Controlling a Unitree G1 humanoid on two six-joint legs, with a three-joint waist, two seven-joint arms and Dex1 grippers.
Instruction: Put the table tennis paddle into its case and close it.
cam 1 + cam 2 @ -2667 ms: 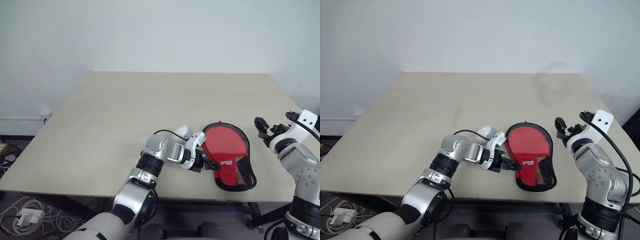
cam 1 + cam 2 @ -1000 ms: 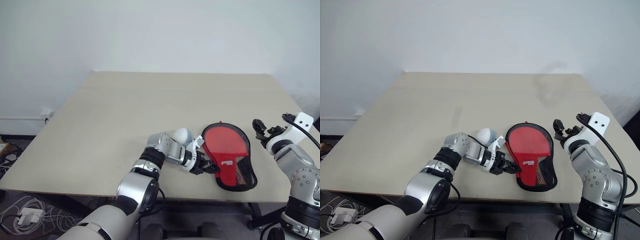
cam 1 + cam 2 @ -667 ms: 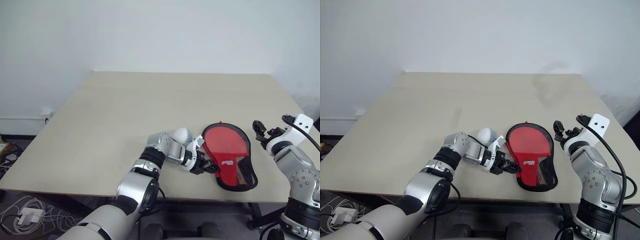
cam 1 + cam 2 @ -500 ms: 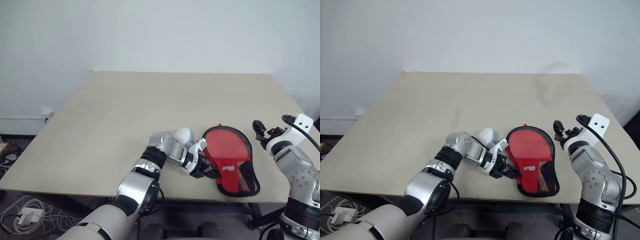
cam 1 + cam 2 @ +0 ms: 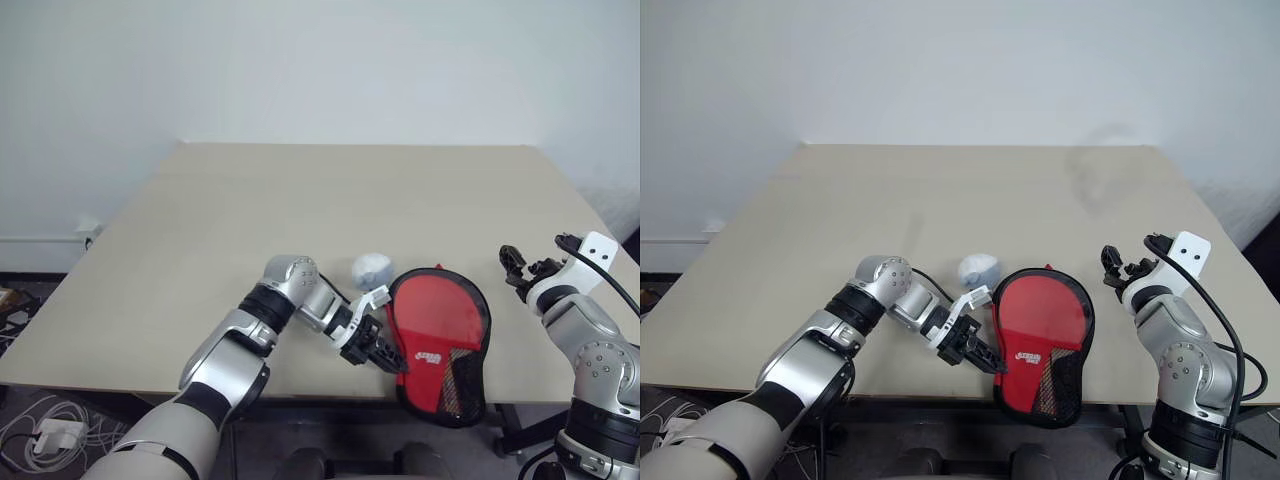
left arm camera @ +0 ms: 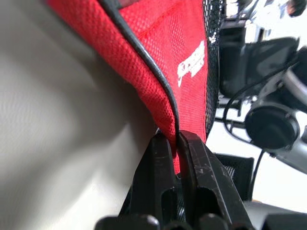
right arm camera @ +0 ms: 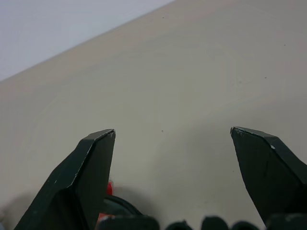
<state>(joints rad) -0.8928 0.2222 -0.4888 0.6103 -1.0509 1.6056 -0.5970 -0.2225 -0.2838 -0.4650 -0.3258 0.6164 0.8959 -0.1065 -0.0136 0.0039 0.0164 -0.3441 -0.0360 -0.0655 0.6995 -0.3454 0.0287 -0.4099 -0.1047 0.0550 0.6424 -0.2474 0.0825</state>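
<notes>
The black-edged case (image 5: pixel 474 340) lies near the table's front edge, its mesh narrow end hanging over that edge. The table tennis paddle's red face (image 5: pixel 436 318) shows through the case's clear side; its handle is hidden. My left gripper (image 5: pixel 388 358) is shut on the case's black rim at its left side, and the left wrist view shows both fingers (image 6: pixel 160 158) pinching that rim (image 6: pixel 144 62). My right gripper (image 5: pixel 530 262) stands open just right of the case, a little above the table, with nothing between its fingers (image 7: pixel 93 167).
A small white ball (image 5: pixel 370 268) rests on the beige table (image 5: pixel 300 200) just behind my left wrist and left of the case. The table's front edge runs right under the case. A white wall stands behind the table.
My left gripper has dragged the case leftward and toward the front edge, turning it so the narrow end overhangs. The ball now sits apart behind the wrist. The right gripper has stayed put.
</notes>
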